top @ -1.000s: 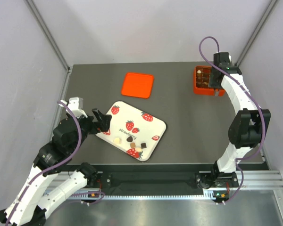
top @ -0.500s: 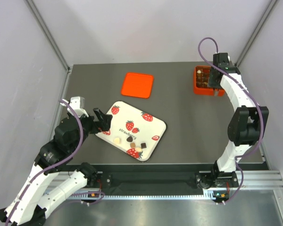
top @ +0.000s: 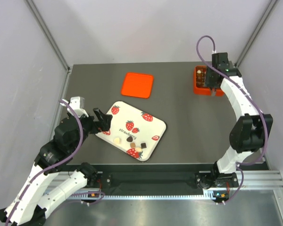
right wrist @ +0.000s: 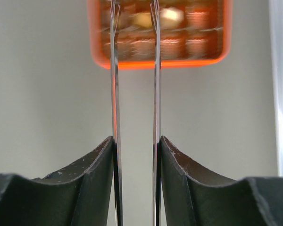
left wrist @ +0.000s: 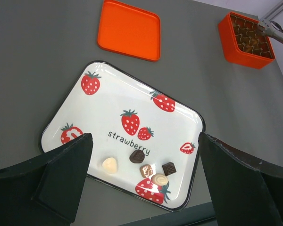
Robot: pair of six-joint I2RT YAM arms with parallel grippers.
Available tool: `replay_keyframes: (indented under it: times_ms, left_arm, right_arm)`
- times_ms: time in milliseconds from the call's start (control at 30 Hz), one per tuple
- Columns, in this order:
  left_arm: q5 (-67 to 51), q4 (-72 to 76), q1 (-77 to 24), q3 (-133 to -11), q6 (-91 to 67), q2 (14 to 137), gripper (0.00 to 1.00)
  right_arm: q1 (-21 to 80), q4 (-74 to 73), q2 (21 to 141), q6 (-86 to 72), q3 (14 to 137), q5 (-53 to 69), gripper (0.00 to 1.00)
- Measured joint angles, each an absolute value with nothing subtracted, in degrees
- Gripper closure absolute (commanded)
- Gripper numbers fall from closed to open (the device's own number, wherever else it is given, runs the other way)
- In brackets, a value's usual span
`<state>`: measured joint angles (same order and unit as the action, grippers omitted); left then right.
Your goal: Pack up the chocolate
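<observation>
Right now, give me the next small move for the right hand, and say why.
Probably lift the right hand clear of the orange box and bring it toward the strawberry tray. Its fingers stand apart over the box with nothing clearly between them, and five chocolates lie on the tray.

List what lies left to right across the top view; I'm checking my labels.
From the left: left gripper → strawberry tray → orange box. The orange lid overlaps the tray's span, so it is omitted.

Matt grey table (top: 188, 122); glossy white tray (left wrist: 115, 100); orange lid (left wrist: 129, 29) and box (left wrist: 243, 57), probably smooth plastic.
</observation>
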<state>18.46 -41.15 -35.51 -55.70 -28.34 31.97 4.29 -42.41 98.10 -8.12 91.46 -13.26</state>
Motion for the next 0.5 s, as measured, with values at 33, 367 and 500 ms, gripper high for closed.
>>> replay_keyframes:
  times_ms: [33, 367, 500]
  left_arm:
    - [18.4, -41.1, -35.5, -55.7, -28.3, 31.9, 0.02]
    - [18.7, -41.2, -35.5, -55.8, -28.1, 31.1, 0.02]
    - [18.7, -41.2, -35.5, -56.1, -28.0, 31.1, 0.02]
  right_arm:
    - [5.6, -42.1, 96.2, -8.1, 90.0, -13.0, 0.59]
    - [30.0, -32.0, 75.9, -7.7, 68.6, -3.9, 0.59]
    - [38.7, -28.0, 74.1, -7.4, 62.7, -3.3, 0.58]
